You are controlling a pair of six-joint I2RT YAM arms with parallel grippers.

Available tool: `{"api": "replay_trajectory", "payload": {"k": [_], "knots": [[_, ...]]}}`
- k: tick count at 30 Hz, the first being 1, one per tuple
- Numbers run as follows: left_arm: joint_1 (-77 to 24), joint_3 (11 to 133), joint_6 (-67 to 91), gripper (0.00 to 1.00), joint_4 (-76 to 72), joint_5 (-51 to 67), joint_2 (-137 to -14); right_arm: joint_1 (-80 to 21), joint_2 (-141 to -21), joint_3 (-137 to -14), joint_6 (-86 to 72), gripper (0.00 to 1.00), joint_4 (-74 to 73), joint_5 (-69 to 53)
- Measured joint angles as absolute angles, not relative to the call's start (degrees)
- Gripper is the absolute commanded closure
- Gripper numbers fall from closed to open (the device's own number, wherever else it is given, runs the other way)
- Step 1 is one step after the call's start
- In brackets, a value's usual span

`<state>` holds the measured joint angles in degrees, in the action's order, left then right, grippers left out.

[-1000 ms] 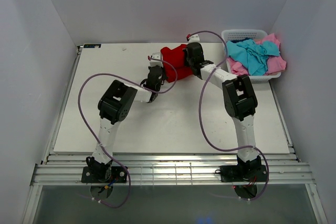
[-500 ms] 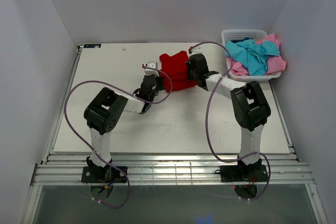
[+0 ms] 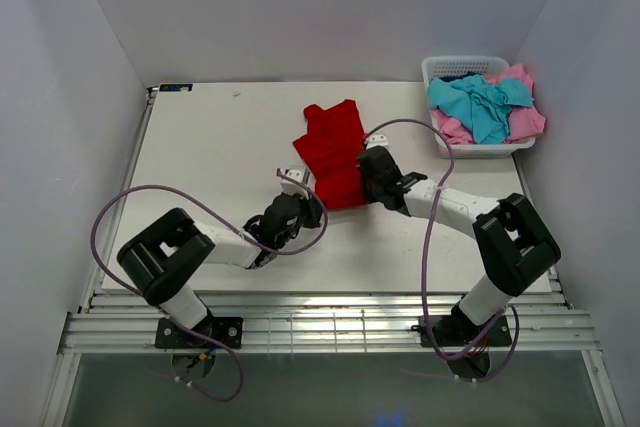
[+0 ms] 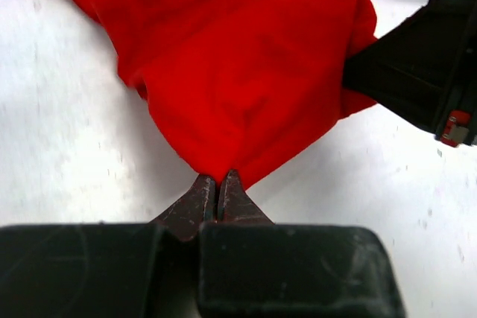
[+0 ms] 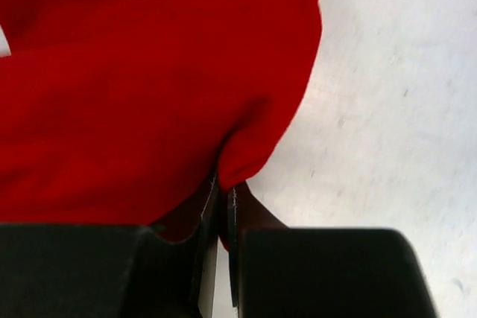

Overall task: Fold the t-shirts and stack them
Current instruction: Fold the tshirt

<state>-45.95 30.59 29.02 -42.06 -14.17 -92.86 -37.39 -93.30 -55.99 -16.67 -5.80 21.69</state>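
A: Where is the red t-shirt (image 3: 333, 147)?
B: Around the middle of the white desk (image 3: 200, 167), lying lengthwise from the far side towards the arms.
A: And the jaws?
B: The left jaws are pressed together on the shirt's near left corner, pinching a pointed fold of the cloth. The right jaws pinch the near right corner the same way, with cloth bunched just above the tips.
A: Is that near edge off the desk?
B: At the left corner it seems raised a little, with shadow beneath, but I can't be sure.
A: The others?
B: The turquoise t-shirt (image 3: 480, 102) and the pink t-shirt (image 3: 527, 119) lie heaped in the white basket (image 3: 465, 65) at the far right corner, well apart from the red one.
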Motion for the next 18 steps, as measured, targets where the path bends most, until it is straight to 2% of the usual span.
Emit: {"api": "replay_trajectory", "payload": {"k": [10,18], "knots": [[-53.0,19.9,34.3,1.00,-37.6,-16.5,-82.5,-47.9,-83.6,-46.6,-25.5,0.92,-14.7,27.4],[-62.0,14.5,40.0,1.00,-28.9,-22.3,-68.4,-58.4,-77.7,-43.8,-35.4,0.92,-23.2,31.6]]}}
